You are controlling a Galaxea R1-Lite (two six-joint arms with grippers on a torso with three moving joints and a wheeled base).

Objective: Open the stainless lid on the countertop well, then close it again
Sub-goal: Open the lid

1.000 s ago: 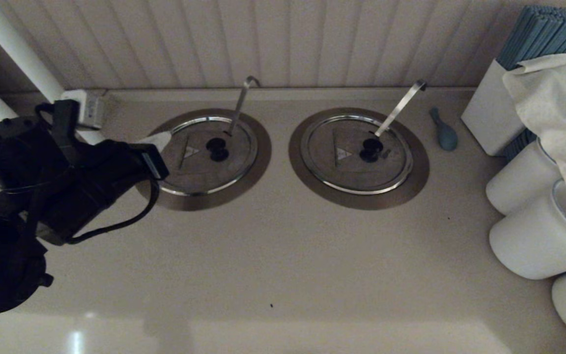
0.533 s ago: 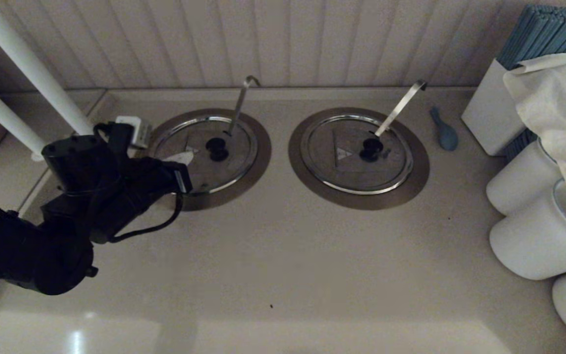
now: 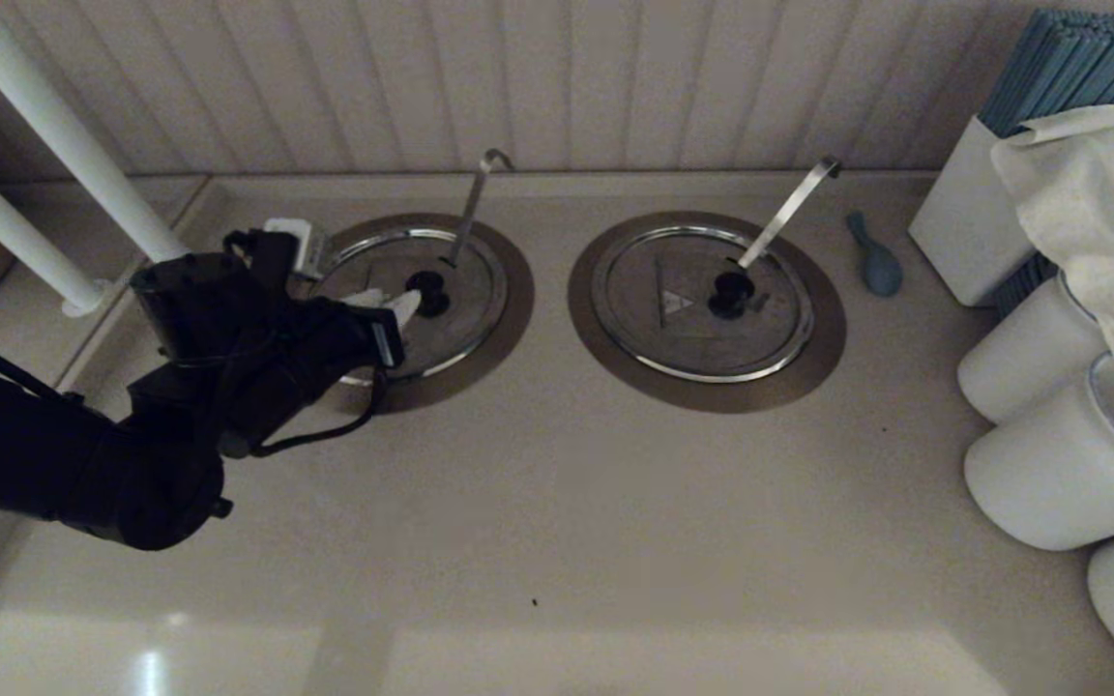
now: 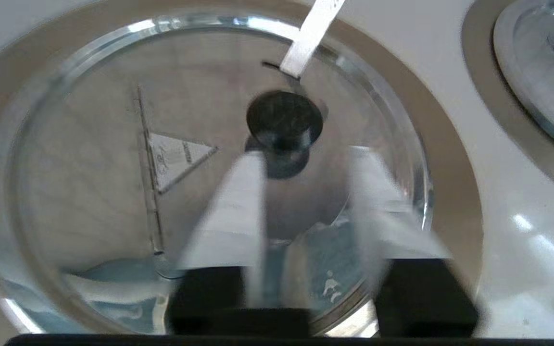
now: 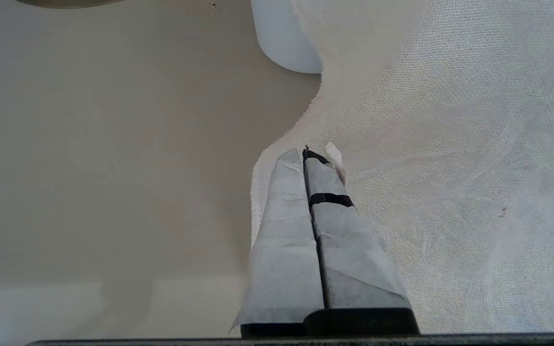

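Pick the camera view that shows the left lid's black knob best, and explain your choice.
The left wrist view: the knob sits large and unobstructed, just ahead of the left gripper and its open fingers. The head view shows it small, partly crowded by a fingertip. The right wrist view shows none of it.

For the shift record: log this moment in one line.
stage: approach | left gripper: open, short of black knob | stainless lid: seated on countertop well | right gripper: shut, parked by cloth

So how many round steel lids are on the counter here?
2. The stainless lid sits closed on the left well, with the left gripper and its open fingers beside its knob. The second lid sits on the right well. None appear hidden.
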